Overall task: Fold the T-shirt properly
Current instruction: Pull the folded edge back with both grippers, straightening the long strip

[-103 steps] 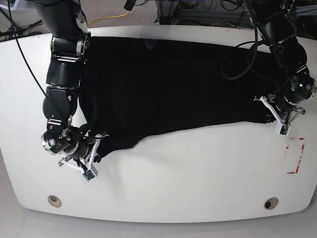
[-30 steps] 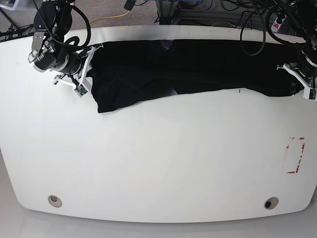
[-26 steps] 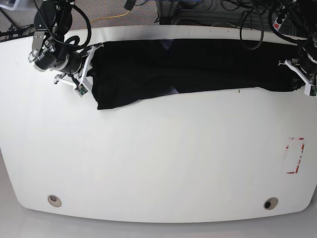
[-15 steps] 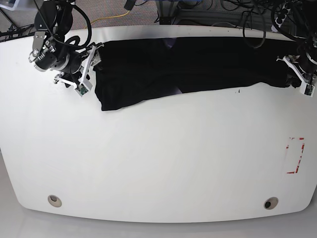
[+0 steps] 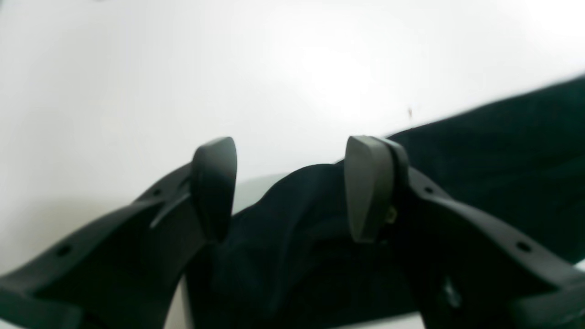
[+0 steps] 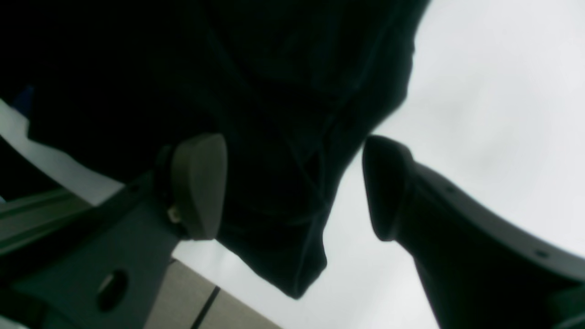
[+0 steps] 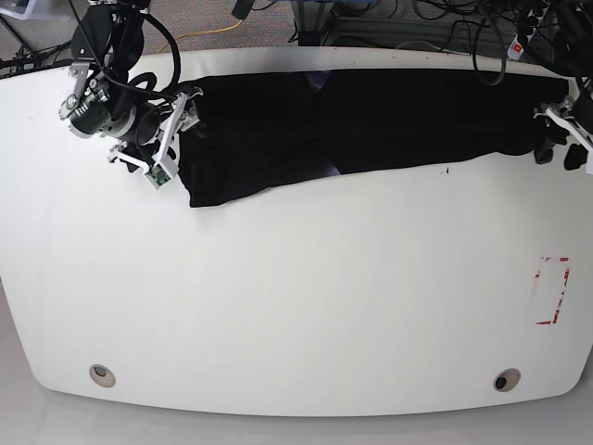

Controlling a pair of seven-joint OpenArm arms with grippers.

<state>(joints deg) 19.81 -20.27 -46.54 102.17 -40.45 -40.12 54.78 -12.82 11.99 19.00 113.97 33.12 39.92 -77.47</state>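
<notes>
The black T-shirt [image 7: 371, 116] lies as a long folded band along the table's far edge, with a purplish neck label [image 7: 318, 82] showing near its top middle. My right gripper [image 7: 179, 133] stands open at the shirt's left end; in the right wrist view its fingers [image 6: 201, 183] are spread with a loose corner of the T-shirt [image 6: 283, 137] lying between them. At the shirt's right end my left gripper [image 7: 556, 139] is open too. In the left wrist view a fold of the T-shirt [image 5: 292, 237] lies under the gap between the spread fingers [image 5: 368, 187].
The white table [image 7: 306, 306] stretches towards the near side. A red tape rectangle [image 7: 554, 290] marks its right edge. Two round holes [image 7: 102, 375] sit near the front corners. Cables [image 7: 463, 28] and frame parts crowd the space behind the far edge.
Both grippers have gone from shut to open and let go of the shirt's ends. The left gripper has shifted slightly right and up. The cloth has settled flat.
</notes>
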